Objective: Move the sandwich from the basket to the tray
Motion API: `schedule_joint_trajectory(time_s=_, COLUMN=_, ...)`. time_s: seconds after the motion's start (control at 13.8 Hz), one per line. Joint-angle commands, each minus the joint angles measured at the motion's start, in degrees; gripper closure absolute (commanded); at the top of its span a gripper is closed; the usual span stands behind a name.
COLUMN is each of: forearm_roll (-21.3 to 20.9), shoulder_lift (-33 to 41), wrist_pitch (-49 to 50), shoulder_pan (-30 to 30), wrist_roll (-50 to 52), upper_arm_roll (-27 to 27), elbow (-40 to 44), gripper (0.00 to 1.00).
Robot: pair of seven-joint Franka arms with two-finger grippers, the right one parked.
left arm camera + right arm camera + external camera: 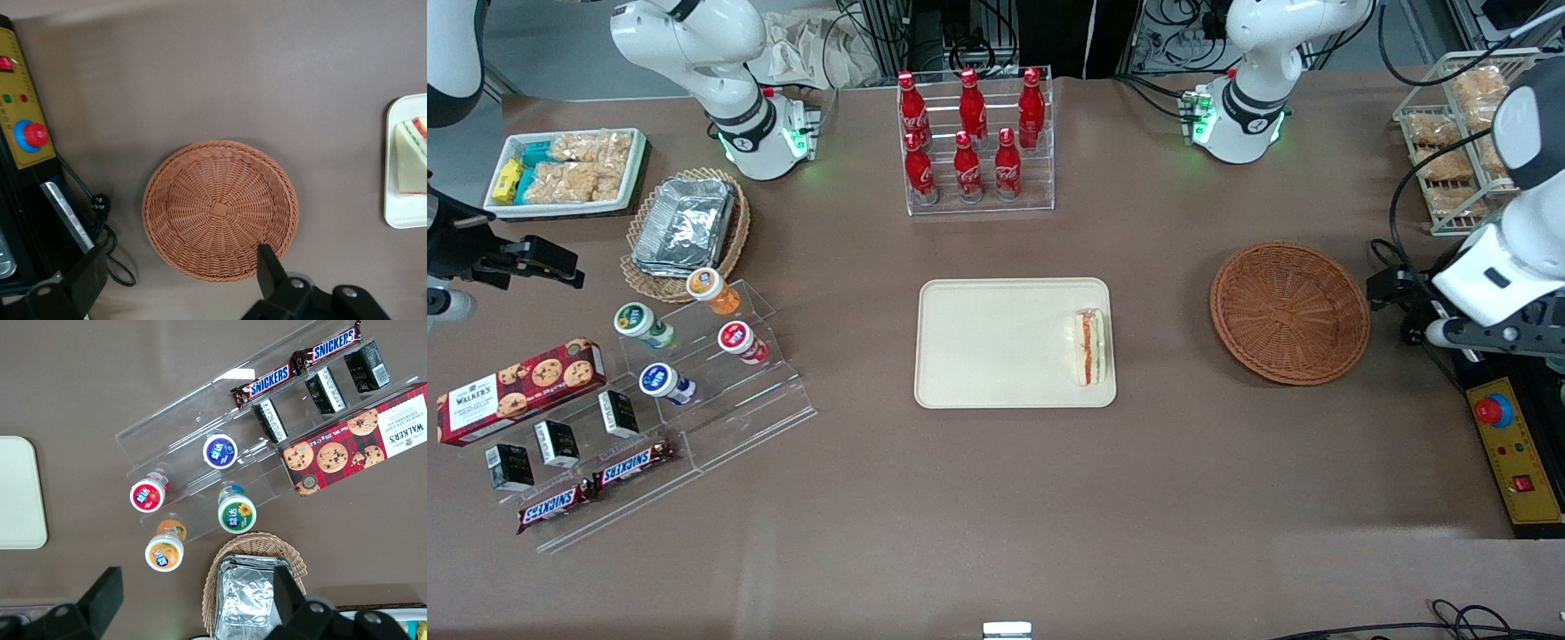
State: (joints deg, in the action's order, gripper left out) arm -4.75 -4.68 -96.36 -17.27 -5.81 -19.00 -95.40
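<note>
**Sandwich on tray, basket empty**

Sandwich wedge of pale white bread with a red-orange and green filling stripe (1090,347) stands on its edge on the cream-beige rectangular tray with rounded corners (996,342), close against the tray's short rim that faces the working arm's end of the desk. The wrist camera catches the same wedge (411,157) inside a corner of the tray (402,215).

The round, reddish-brown woven wicker basket (1289,312) sits on the brown desk (996,498) beside the tray, toward the working arm's end, with a strip of bare desk between the two. Nothing lies in the basket (220,210); its woven floor shows fully.

The left arm's end effector (180,267) hangs above the desk at the basket's edge, toward the working arm's end, its two dark fingers (270,270) spread wide apart and holding nothing. One finger overlaps the basket rim in the wrist view; the other stands over a black cable beside the yellow control box with a red button (23,127).

Farther from the front camera than the tray, a clear acrylic rack of red cola bottles (974,133) stands near the desk's edge. Toward the parked arm's end sit a paler tan wicker basket of foil containers (687,227), clear stepped stands with small yoghurt pots (694,342), and a red biscuit box (520,391).
</note>
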Motion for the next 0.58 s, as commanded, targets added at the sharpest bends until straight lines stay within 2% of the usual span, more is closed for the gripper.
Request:
schedule_joint_trajectory(time_s=0.0, forearm_roll=0.8, shoulder_lift=0.46, wrist_pitch=2.74, shoulder_pan=-0.84, wrist_roll=-1.75, upper_arm_roll=-0.42, elbow=4.06, gripper=0.0)
schedule_joint_trajectory(time_s=0.51, forearm_roll=1.06, shoulder_lift=0.02, wrist_pitch=5.21, shoulder_pan=-1.01, wrist_roll=-1.49, upper_arm_roll=-0.42, elbow=6.45, gripper=0.0)
